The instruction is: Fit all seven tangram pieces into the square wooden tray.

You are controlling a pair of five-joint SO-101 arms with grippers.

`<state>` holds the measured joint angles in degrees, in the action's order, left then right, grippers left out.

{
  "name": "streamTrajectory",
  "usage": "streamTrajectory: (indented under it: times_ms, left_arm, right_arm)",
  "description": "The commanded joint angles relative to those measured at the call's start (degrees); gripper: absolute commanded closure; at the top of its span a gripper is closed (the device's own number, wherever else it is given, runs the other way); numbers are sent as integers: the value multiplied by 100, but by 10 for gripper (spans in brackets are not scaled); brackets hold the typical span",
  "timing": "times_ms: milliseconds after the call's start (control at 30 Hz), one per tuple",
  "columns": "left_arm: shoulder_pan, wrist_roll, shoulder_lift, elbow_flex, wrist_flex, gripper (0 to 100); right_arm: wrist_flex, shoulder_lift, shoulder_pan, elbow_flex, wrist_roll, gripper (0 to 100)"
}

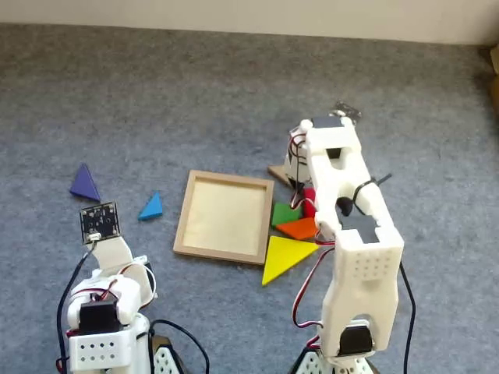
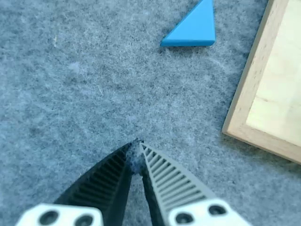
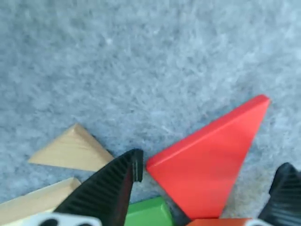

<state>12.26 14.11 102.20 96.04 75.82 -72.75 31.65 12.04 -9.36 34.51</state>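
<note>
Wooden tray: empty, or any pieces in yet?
Empty. The tray shows bare wood inside; yellow triangle and blue triangle lie outside on carpet.

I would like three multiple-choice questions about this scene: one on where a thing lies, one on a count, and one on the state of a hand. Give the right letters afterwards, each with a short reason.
1. Where does the blue triangle lie?
A. inside the wooden tray
B. flat on the carpet, beside the tray
C. leaning upright against the tray's wall

2. How many pieces lie in the tray?
A. four
B. two
C. none

3. In what state is the right hand?
A. open, with one finger on each side of the red triangle
B. shut on the tray's rim
C. shut on nothing

Answers:
1 B: the high view shows it flat on the carpet, apart from the tray.
2 C: the tray's floor is bare wood.
3 A: the right wrist view shows its fingers wide apart, with the red triangle between them.
</note>
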Motion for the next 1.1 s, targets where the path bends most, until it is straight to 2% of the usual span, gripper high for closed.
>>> streamTrajectory:
  times_ms: [0, 167, 333, 400, 633, 1067]
  left_arm:
    - [-66, 35, 242, 110, 26, 994]
    - [-75, 35, 242, 110, 26, 994]
    - [-92, 35, 242, 110, 26, 994]
    - [-92, 35, 242, 110, 26, 994]
    - [-84, 35, 242, 110, 26, 994]
    - [-66, 44, 242, 110, 26, 994]
  right_arm:
    - [110, -127, -119, -57, 79, 594]
    - [110, -127, -119, -57, 79, 615]
    - [110, -136, -119, -75, 35, 748]
    - [110, -154, -119, -84, 26, 771]
    - [101, -171, -110, -92, -360, 779]
    - [-224, -919, -92, -505, -387, 779]
